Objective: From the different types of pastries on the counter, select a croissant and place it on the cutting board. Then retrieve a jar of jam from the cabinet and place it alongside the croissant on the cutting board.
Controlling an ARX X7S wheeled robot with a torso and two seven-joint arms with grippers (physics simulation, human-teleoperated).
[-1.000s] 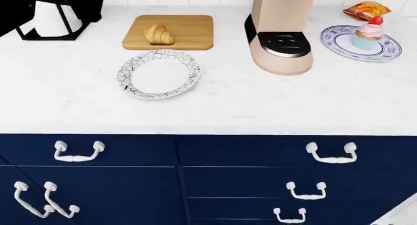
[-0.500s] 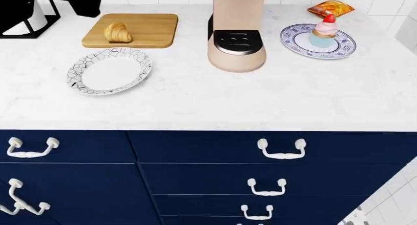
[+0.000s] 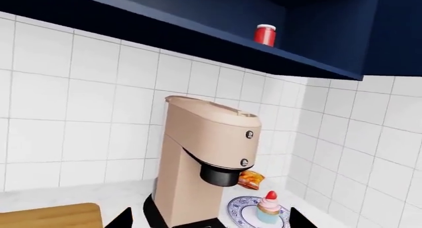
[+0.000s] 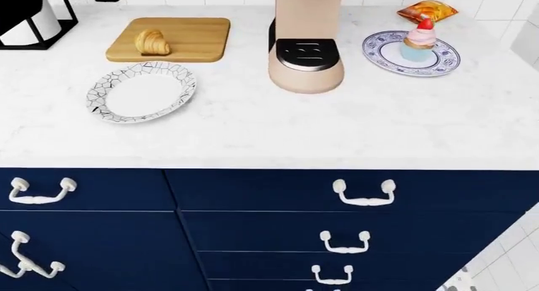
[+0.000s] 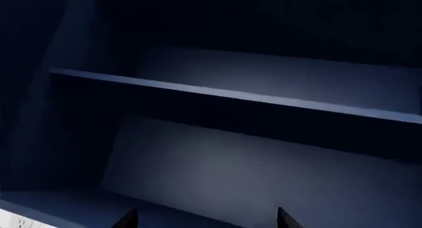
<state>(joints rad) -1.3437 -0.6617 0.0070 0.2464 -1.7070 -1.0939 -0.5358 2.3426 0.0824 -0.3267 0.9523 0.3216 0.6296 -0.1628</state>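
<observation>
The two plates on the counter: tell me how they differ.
The crackle plate is white with black crack-like lines, while the blue-patterned plate has a blue ornamental rim. The crackle plate carries nothing; the blue-patterned plate holds the cupcake. The crackle plate lies in front of the cutting board; the blue-patterned plate lies on the coffee machine's other side. Both rest flat on the counter.

Croissant [image 4: 153,41] on cutting board [image 4: 192,38]

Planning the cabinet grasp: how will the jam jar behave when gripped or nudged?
The jar of jam looks rigid, a smooth cylinder, so probably slippery. It stands upright near the shelf's front edge; a push could tip it off. On its side it would likely roll.
</observation>
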